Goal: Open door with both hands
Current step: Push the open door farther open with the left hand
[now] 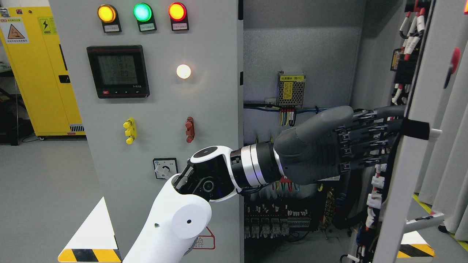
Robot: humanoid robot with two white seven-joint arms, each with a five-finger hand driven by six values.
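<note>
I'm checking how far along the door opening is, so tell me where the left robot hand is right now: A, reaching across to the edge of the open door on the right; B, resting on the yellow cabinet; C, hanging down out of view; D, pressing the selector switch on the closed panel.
A: the left robot hand stretches across the open cabinet, its fingers against the inner edge of the swung-out door at the right.

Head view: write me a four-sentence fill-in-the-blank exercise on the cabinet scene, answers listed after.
1. The left hand presses its fingers against the inner side of the open ____ at the right.
2. The middle one of the three lamps on top glows ____.
3. The storage cabinet at far left is ____.
4. The right hand is ____ of view.

Answers: door; green; yellow; out
</note>
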